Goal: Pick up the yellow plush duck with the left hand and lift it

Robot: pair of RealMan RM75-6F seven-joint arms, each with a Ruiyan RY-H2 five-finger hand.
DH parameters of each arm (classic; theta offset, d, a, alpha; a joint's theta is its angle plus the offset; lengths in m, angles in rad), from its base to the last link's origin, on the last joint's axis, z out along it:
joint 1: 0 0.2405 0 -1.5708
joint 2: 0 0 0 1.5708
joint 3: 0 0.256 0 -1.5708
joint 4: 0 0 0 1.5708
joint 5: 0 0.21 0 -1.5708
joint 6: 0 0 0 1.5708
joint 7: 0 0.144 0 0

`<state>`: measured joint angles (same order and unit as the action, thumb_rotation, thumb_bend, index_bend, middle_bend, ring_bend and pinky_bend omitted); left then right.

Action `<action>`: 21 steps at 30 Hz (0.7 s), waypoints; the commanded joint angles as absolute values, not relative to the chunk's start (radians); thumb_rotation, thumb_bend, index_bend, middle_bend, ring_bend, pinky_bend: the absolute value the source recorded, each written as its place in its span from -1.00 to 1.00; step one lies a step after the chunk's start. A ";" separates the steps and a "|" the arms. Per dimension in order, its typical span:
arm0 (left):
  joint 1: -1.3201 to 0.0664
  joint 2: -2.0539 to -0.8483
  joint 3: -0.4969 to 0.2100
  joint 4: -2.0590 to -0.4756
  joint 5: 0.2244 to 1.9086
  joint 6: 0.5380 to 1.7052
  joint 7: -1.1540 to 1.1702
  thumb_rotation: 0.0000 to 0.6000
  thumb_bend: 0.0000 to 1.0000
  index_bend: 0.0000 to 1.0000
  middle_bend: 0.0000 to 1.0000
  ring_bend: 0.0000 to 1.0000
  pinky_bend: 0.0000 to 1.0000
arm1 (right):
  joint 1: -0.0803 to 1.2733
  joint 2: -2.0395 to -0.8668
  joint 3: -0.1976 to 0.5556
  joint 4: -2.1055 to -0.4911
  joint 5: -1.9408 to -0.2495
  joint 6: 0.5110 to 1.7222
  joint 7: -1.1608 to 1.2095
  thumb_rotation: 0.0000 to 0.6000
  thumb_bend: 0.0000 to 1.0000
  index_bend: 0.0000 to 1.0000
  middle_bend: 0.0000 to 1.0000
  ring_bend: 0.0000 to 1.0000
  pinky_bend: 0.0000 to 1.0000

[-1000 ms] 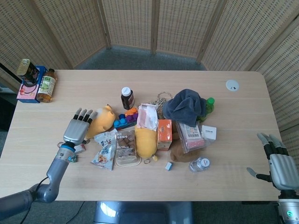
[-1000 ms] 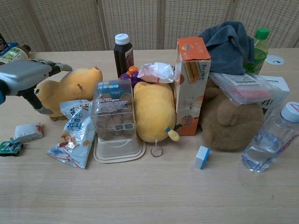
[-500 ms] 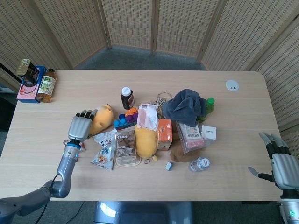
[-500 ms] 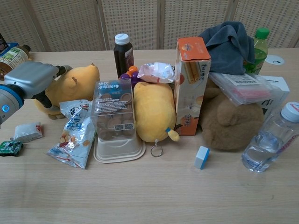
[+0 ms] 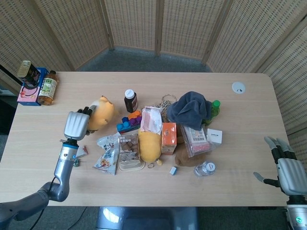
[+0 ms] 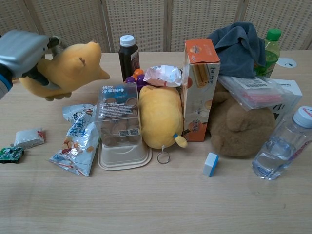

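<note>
Gripping the yellow plush duck (image 6: pixel 68 66), the left hand (image 5: pixel 76 124) holds it above the table (image 5: pixel 72 91); right hand (image 5: pixel 290 173) released.

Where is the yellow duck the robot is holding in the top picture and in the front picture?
Head view: the yellow plush duck sits left of the middle, gripped by the left hand.
Chest view: the duck is at the upper left, raised off the table in the left hand.
Shared landmark: the dark bottle with a white cap, just right of the duck.
</note>
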<state>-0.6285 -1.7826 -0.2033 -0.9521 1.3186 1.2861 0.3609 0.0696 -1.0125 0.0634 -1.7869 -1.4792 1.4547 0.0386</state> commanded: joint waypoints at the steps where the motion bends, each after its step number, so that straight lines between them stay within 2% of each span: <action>1: -0.647 -1.621 -0.279 -1.205 1.337 1.347 0.440 1.00 -0.99 0.85 0.74 0.59 0.98 | 0.069 -1.013 0.060 -1.790 -1.485 1.454 0.035 1.00 -1.00 -1.00 -1.00 -1.00 -1.00; 6: -0.661 -1.481 -0.356 -1.437 1.322 1.368 0.542 1.00 -0.99 0.85 0.75 0.59 0.96 | 0.068 -1.012 0.055 -1.797 -1.492 1.455 0.028 1.00 -1.00 -1.00 -1.00 -1.00 -1.00; 9: -0.677 -1.428 -0.399 -1.520 1.300 1.366 0.587 1.00 -0.99 0.85 0.76 0.59 0.95 | 0.067 -1.013 0.053 -1.799 -1.494 1.456 0.023 1.00 -1.00 -1.00 -1.00 -1.00 -1.00; 13: -0.694 -1.386 -0.430 -1.587 1.279 1.361 0.629 1.00 -1.00 0.85 0.76 0.59 0.95 | 0.066 -1.014 0.053 -1.802 -1.494 1.457 0.021 1.00 -1.00 -1.00 -1.00 -1.00 -1.00; 21: -0.720 -1.354 -0.448 -1.644 1.256 1.363 0.669 1.00 -0.99 0.85 0.76 0.59 0.95 | 0.066 -1.011 0.056 -1.802 -1.489 1.459 0.027 1.00 -1.00 -1.00 -1.00 -1.00 -1.00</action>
